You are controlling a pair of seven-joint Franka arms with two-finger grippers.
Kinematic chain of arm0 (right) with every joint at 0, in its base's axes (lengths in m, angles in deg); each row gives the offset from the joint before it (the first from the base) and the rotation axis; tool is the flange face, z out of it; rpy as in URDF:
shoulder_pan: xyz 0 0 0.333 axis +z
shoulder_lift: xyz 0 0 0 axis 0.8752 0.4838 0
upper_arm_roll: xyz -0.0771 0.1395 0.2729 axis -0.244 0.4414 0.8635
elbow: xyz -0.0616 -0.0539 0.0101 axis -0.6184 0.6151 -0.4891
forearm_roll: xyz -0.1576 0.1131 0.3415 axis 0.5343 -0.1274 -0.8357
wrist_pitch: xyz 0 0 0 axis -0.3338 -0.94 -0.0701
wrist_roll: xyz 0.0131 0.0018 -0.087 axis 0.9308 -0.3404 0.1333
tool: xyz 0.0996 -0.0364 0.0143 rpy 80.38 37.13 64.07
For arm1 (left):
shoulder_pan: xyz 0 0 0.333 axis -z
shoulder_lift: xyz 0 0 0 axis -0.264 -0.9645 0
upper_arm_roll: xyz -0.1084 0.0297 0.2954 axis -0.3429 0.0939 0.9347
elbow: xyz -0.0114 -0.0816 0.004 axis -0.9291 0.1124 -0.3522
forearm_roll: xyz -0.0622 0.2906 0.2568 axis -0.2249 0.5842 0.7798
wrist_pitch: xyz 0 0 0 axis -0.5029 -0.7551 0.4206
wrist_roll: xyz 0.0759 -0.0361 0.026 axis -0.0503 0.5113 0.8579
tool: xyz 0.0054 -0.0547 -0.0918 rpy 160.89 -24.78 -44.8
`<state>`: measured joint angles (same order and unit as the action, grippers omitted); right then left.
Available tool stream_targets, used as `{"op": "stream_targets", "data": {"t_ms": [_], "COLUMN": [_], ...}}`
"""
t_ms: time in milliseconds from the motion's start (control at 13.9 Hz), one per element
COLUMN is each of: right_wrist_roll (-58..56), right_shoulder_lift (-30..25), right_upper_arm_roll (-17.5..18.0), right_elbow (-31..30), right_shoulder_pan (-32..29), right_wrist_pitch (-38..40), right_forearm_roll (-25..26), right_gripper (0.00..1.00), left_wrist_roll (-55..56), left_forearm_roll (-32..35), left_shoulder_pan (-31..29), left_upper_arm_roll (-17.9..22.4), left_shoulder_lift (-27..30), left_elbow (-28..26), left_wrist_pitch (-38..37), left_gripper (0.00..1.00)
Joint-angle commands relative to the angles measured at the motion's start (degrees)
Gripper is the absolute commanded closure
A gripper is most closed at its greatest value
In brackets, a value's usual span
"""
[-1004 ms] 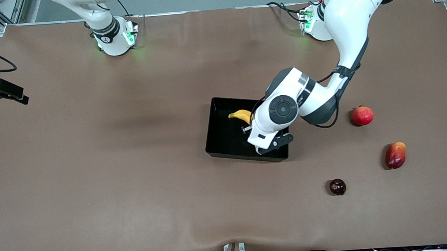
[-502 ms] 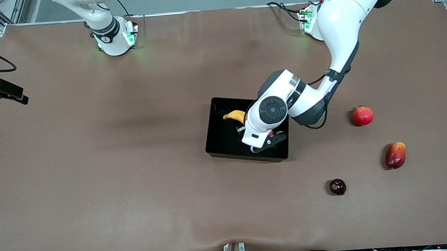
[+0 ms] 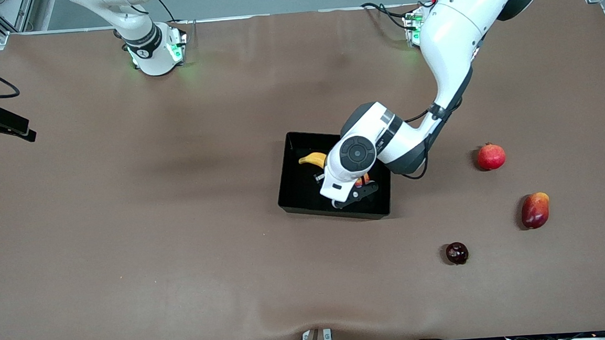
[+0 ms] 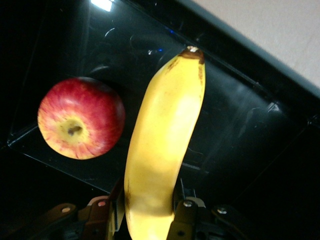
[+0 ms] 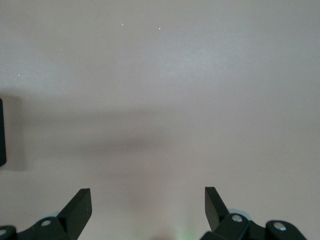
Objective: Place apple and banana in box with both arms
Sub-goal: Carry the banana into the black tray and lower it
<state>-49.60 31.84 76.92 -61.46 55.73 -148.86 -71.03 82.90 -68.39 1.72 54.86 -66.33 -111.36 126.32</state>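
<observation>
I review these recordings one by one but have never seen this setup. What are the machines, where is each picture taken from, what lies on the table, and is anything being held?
Two white jointed robot arms stand at a brown table. The wide picture looks down from a high camera facing them; the other two come from cameras on each arm's wrist.

The left gripper is shut on a long curved yellow banana over the shallow glossy black plastic box. A small red apple with yellow patches already lies in the box.

The right gripper is open over bare table; that arm waits.

Toward the left arm's end lie a pinkish-red round fruit with a crown tip, a red-and-orange oblong fruit and, nearest the front camera, a small dark maroon round fruit.
</observation>
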Motion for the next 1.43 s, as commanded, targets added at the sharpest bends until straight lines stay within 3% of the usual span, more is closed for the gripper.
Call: {"op": "stream_targets", "data": {"t_ms": [0, 215, 717, 861, 933, 1076, 1363], "right_wrist_roll": [0.65, 0.65, 0.65, 0.65, 0.65, 0.65, 0.65], "right_shoulder_lift": [0.20, 0.11, 0.20, 0.20, 0.11, 0.11, 0.11], "right_upper_arm_roll": [0.74, 0.74, 0.74, 0.74, 0.74, 0.74, 0.74], "right_elbow": [0.86, 0.86, 0.86, 0.86, 0.86, 0.86, 0.86], "right_shoulder_pan": [-0.99, -0.99, -0.99, -0.99, -0.99, -0.99, -0.99], "right_wrist_pitch": [0.43, 0.43, 0.43, 0.43, 0.43, 0.43, 0.52], "right_forearm_roll": [0.40, 0.40, 0.40, 0.40, 0.49, 0.40, 0.49], "right_gripper": [0.00, 0.00, 0.00, 0.00, 0.00, 0.00, 0.00], "left_wrist_roll": [1.73, 1.73, 2.09, 2.00, 2.00, 1.82, 1.73], "left_forearm_roll": [1.43, 1.52, 1.34, 1.43, 1.43, 1.43, 1.43], "left_shoulder_pan": [1.16, 1.77, 6.17, 6.17, 6.17, 6.17, 5.99], "left_upper_arm_roll": [0.47, 0.56, 5.04, 5.04, 5.21, 5.48, 6.53], "left_shoulder_lift": [-1.07, -2.13, -4.24, -4.68, -4.77, -4.85, -2.58], "left_elbow": [1.32, 1.32, 1.32, 1.32, 1.32, 1.41, 1.68], "left_wrist_pitch": [1.87, 3.90, 6.81, 7.33, 8.29, 8.57, 7.87], "left_gripper": [0.77, 0.77, 0.75, 0.67, 0.55, 0.00, 0.00]}}
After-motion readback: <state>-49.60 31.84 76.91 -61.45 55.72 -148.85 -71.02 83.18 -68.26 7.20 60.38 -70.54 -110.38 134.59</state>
